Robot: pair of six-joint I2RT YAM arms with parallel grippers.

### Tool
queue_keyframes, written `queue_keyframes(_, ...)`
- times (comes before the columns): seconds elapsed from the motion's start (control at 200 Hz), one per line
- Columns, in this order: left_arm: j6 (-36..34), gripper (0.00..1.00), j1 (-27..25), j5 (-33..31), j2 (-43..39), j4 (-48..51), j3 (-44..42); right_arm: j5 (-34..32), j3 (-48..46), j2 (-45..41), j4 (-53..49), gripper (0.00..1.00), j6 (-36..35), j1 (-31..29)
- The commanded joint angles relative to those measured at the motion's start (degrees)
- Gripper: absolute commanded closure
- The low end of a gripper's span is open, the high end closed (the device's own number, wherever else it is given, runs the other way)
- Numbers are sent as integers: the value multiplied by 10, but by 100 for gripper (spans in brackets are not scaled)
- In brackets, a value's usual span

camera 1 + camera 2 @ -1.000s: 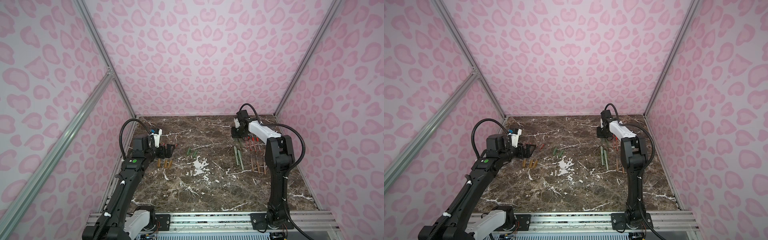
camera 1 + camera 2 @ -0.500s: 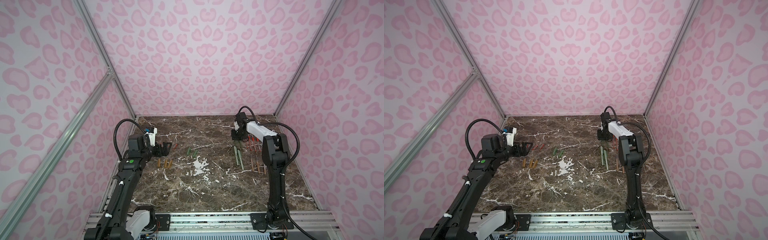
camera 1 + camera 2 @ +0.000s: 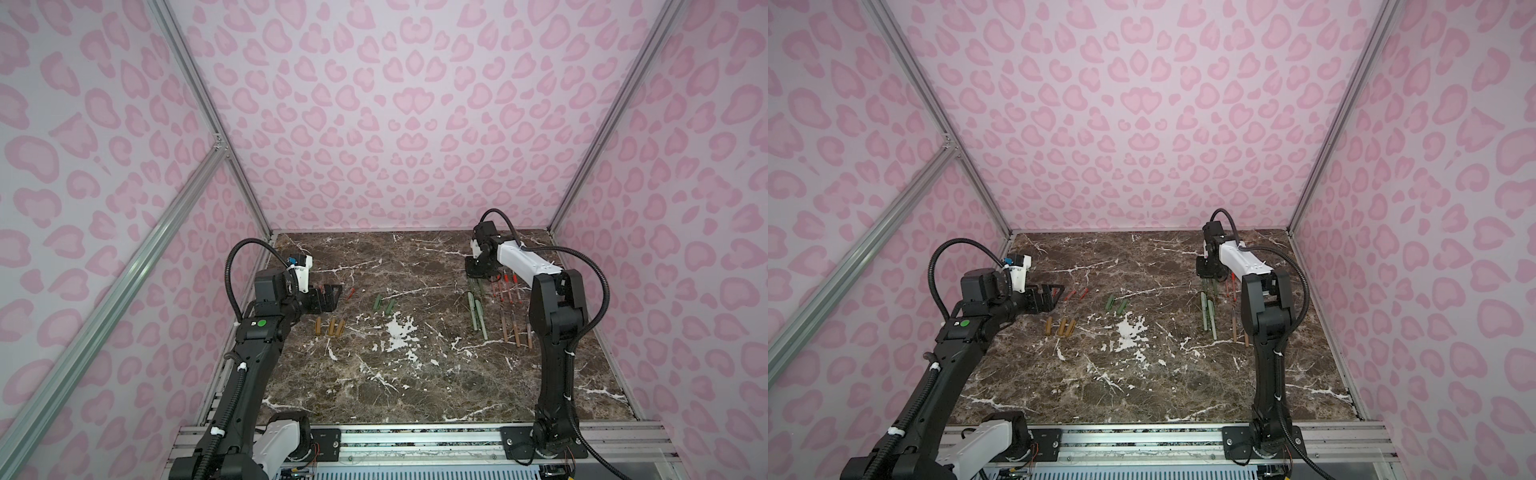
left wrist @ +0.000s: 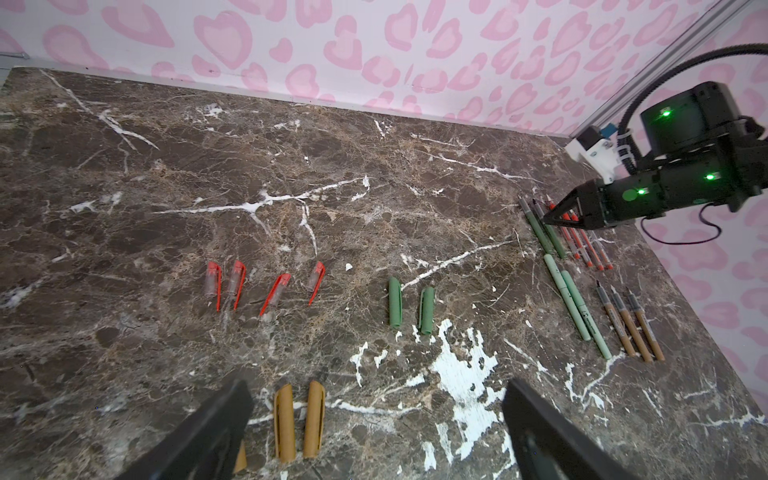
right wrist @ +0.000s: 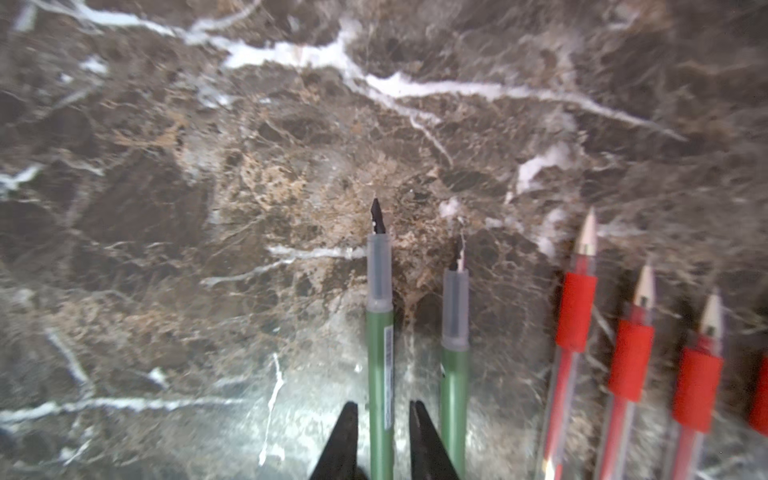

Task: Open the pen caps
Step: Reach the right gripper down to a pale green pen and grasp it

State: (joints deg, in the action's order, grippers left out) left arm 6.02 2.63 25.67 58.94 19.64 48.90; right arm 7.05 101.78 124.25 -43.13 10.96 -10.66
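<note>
Pen caps off and sorted by colour on the left half of the table (image 4: 166, 166). Four clear red caps (image 4: 236, 280) sit in a row toward the back, with two dark green caps (image 4: 395, 301) beside them nearer the middle. Three tan caps (image 4: 284, 422) make a nearer row, one part-hidden in the left wrist view. All lie flat, apart from one another. Likely grouped so each colour can be checked against its pens.

Pens lined up on the right half, nibs toward the back wall. Dark green pen (image 5: 380, 374) has a bare nib and an exposed grey collar. Its twin (image 5: 455, 374) lies just beside it, also uncapped. Red pens (image 5: 575, 311) next over, points bare. Brown pens (image 4: 631, 328) nearer, nibs showing. Pale green pens (image 4: 571, 297) look whole and no pale green cap lies loose, so these are judged the remaining work.

Right end effector (image 5: 382, 404) is low over the table, jaws narrowly parted either side of the dark green pen's barrel. A sliver of gap shows each side, so it is not pinching. The pen seems to rest on the table in line with its neighbours.

Left end effector (image 3: 332, 297) is wide and empty, hanging above the tan and red rows, touching neither
</note>
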Motion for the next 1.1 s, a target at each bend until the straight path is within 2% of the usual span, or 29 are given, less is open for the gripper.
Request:
queue_keyframes(0.0,2,2,1,7,-4,-20,1,1,-21,-28,-5,75,-2,-1)
queue_keyframes(0.24,3,2,4,9,-4,-18,3,15,-183,-149,52,74,42,-16)
queue_keyframes(0.46,8,2,6,15,4,-15,6,2,-281,-200,77,73,73,-48)
queue_keyframes(0.72,9,2,7,15,4,-14,10,-11,-322,-198,96,74,90,-66)
queue_keyframes(0.86,7,2,6,12,4,-21,0,-39,-327,-188,93,74,86,-66)
queue_keyframes(1.095,8,3,7,13,7,-24,2,-30,-345,-175,113,78,84,-68)
